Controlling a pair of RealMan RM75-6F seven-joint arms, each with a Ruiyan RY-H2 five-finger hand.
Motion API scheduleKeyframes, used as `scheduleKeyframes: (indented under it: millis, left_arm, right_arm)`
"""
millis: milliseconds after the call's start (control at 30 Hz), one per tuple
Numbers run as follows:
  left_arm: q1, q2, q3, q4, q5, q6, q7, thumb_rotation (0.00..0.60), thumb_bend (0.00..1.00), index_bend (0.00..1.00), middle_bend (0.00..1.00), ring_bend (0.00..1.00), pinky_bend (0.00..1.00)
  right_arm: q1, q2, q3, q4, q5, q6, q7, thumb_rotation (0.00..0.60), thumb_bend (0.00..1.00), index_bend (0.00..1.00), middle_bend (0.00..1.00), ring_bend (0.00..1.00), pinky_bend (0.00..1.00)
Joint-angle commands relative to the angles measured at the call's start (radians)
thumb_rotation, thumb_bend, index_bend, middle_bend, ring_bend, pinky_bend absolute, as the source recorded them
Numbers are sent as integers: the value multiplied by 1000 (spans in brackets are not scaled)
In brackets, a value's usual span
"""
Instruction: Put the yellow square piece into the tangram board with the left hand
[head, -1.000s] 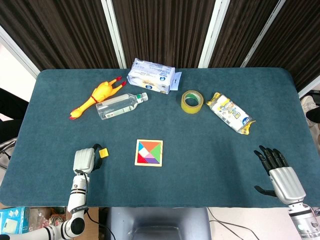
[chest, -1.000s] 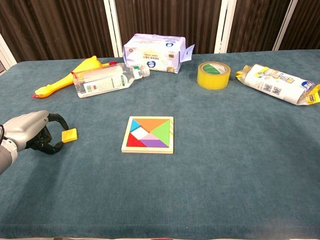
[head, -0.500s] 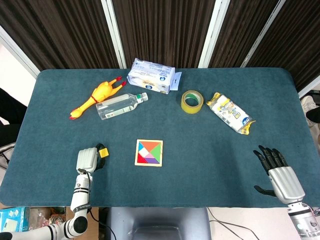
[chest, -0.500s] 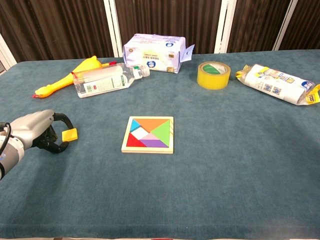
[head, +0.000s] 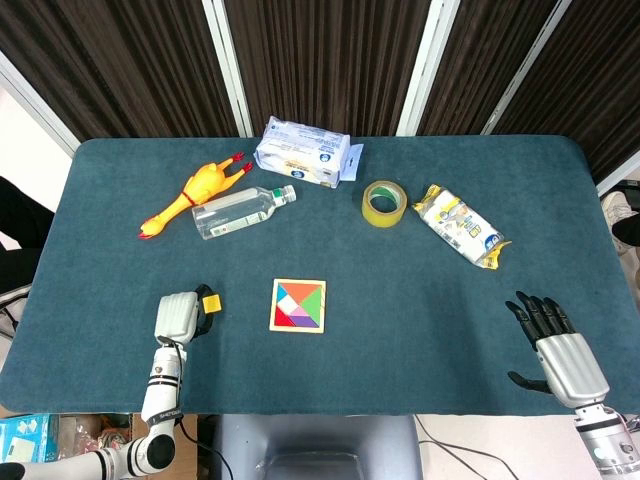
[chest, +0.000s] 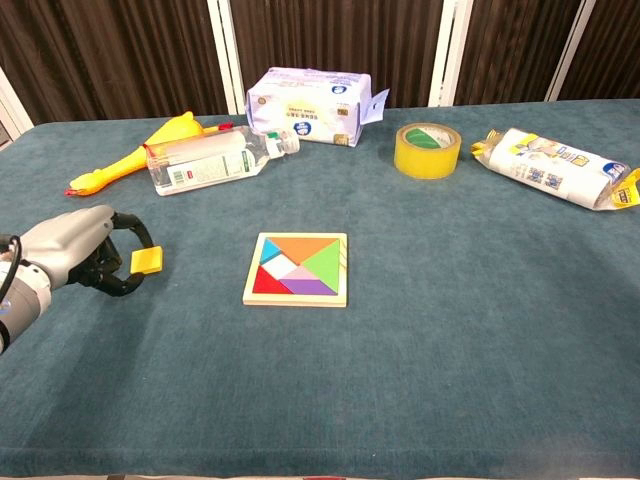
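Left robot hand (chest: 75, 255) pinches the yellow square piece (chest: 146, 261) at its fingertips, left of the tangram board (chest: 297, 269), clear of the desk (chest: 450, 330). From the head view the piece (head: 213, 303) is plainly visible at the fingertips. Board shows coloured pieces; can't make out the empty slot. Right robot hand (head: 560, 350) rests far right of the board, fingers spread, holding nothing, absent from the chest view.
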Motion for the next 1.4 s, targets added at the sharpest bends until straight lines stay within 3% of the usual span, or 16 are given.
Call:
scheduleKeyframes:
  millis: [33,333,567,767,1000,1133,1233,1400]
  left_arm:
    - [-9,18,8,-45,8,-15,-2,600,436,621,1000,1000,1000]
    - [-72,-48,-6,-141,-26,8,139,600,432,620,1000,1000,1000]
    - [-146,-88,6,-119,34,-32,179,600,433,616,1000,1000,1000]
    - [-223,-63,28,-51,192,-107,107,600,438,627,1000,1000,1000]
    - [-253,-30,48,-28,253,-150,68,600,438,621,1000,1000,1000]
    - [-293,-2,89,39,356,-188,21,600,438,623,1000,1000,1000]
    - [-325,32,116,82,433,-235,-121,600,436,626,1000,1000,1000]
    - [-348,53,148,165,525,-224,-278,600,424,637,1000,1000,1000]
  right_arm:
    - [0,-1,-3,-2,-4,-1,-4,600,142,0,0,0,0]
    - [6,2,-14,-1,-24,-9,3,600,143,0,0,0,0]
    - [9,13,-26,1,-39,-14,22,600,143,0,0,0,0]
    - [6,23,-36,2,-52,-8,35,600,143,0,0,0,0]
    - [5,25,-34,3,-43,-10,36,600,143,0,0,0,0]
    - [6,25,-37,-1,-41,-17,27,600,143,0,0,0,0]
    - [4,27,-35,-2,-39,-12,29,600,143,0,0,0,0]
    - [5,24,-31,-2,-26,-21,23,600,143,0,0,0,0]
